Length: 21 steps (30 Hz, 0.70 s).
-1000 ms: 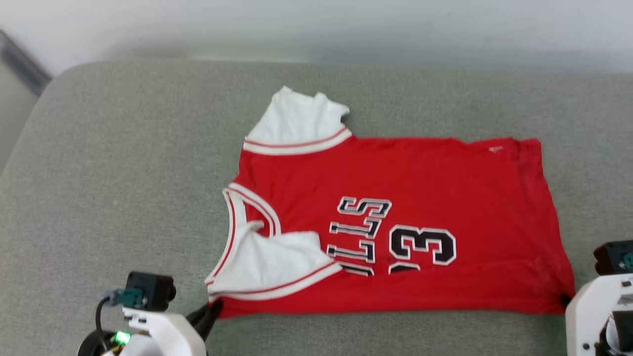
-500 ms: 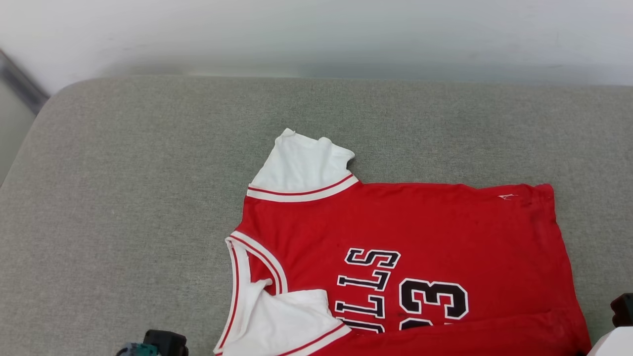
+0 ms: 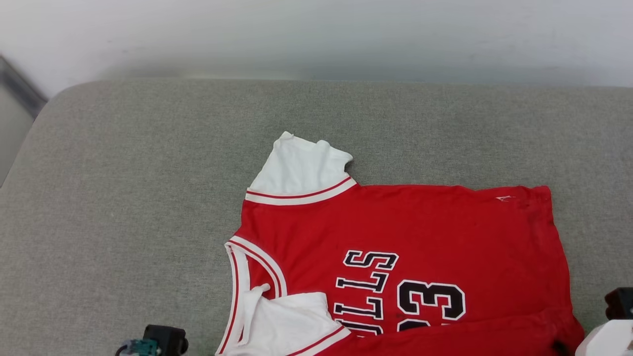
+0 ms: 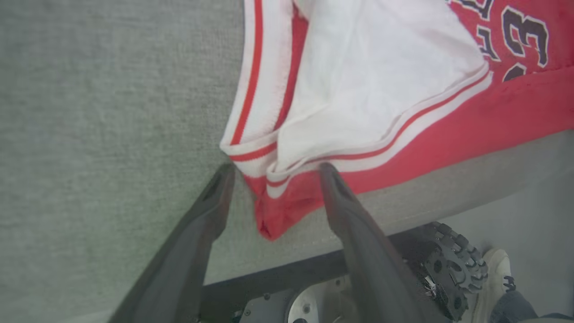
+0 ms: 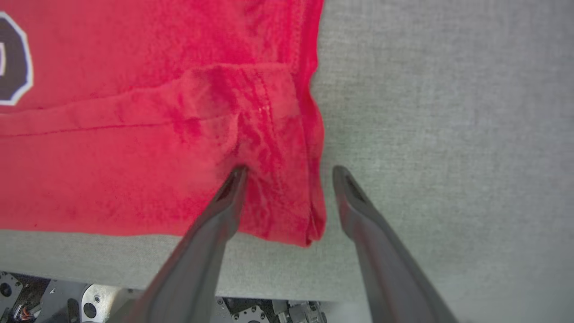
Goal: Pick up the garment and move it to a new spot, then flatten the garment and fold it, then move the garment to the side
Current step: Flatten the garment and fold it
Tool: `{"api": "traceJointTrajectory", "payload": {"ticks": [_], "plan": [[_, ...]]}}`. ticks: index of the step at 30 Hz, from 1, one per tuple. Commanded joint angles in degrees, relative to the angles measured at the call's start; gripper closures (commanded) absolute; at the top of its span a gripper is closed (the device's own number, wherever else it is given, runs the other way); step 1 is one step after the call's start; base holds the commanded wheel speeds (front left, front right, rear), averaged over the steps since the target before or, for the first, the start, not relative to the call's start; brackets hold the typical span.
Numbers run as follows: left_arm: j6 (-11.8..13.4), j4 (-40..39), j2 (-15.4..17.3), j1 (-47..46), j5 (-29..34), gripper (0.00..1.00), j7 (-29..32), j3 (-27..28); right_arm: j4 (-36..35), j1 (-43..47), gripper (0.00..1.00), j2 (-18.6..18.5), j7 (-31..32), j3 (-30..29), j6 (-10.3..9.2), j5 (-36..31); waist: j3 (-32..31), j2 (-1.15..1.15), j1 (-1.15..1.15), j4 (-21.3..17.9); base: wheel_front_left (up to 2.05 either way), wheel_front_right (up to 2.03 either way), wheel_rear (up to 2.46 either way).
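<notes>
Progress first, from the head view: the garment (image 3: 405,222) lies spread sideways on the grey cushion (image 3: 123,198), close to its front edge, with the neck toward the robot's left. Its near long edge is turned over onto the chest and covers part of the lettering (image 3: 368,284). The near sleeve (image 3: 289,324) lies folded in, while the far sleeve (image 3: 301,165) sticks out flat. You may judge the move and the flattening done, and one fold laid.

Left wrist view: the left gripper (image 4: 274,172) has its fingers spread, straddling the shoulder corner without pinching it.

Right wrist view: the right gripper (image 5: 290,172) is likewise spread. One finger lies over the rumpled hem corner (image 5: 269,134), the other over bare cushion just beside it.

What is left for you, as I read it: the far sleeve and side, further folds, then the shift aside.
</notes>
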Motion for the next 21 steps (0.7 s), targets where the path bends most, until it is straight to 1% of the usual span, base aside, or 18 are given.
{"api": "traceJointTrajectory", "payload": {"ticks": [1, 7, 11, 13, 17, 20, 21], "plan": [[-0.55, 0.33, 0.22, -1.26, 0.85, 0.00, -1.55, 0.79, -0.22, -1.26, 0.00, -0.13, -0.95, -0.50, -0.02, -0.25, -0.64, 0.00, 0.00, 0.01, 0.00, 0.00, 0.00], [-2.13, -1.07, -0.44, -3.60, 4.64, 0.00, -10.88, 3.46, -2.88, -3.94, 0.00, -0.19, -6.22, -1.79, -0.02, 1.81, -2.50, 0.00, 0.00, -0.24, 0.00, 0.00, 0.00], [-1.85, -1.61, -1.57, -5.15, 7.22, 0.00, -18.56, 5.99, -4.60, -5.95, 0.00, -0.28, -11.98, -1.27, -0.02, 2.64, -3.32, 0.00, 0.00, -0.70, 0.00, 0.00, 0.00], [-0.99, -1.53, -2.00, -5.94, 9.03, 0.00, -22.88, 7.57, -4.94, -6.57, 0.00, 0.05, -14.58, -0.89, -0.02, 2.89, -3.57, 0.00, 0.00, -0.99, 0.00, 0.00, 0.00], [-0.07, -1.70, -3.67, -6.25, 11.57, 0.00, -26.82, 9.49, -5.92, -8.04, 0.00, 0.61, -22.29, 0.53, -0.02, 3.10, -3.73, 0.00, 0.00, -1.56, 0.00, 0.00, 0.00], [0.21, -2.36, -5.45, -6.10, 13.47, 0.00, -27.87, 11.85, -6.04, -8.34, 0.00, 1.11, -28.65, 1.69, -0.03, 3.78, -3.67, 0.00, 0.00, -1.83, 0.00, 0.00, 0.00], [-0.09, -2.72, -6.13, -5.96, 14.17, 0.00, -28.02, 12.65, -5.93, -8.31, 0.00, 1.27, -30.64, 1.98, -0.03, 4.14, -3.62, 0.00, 0.00, -1.88, 0.00, 0.00, 0.00]]}}
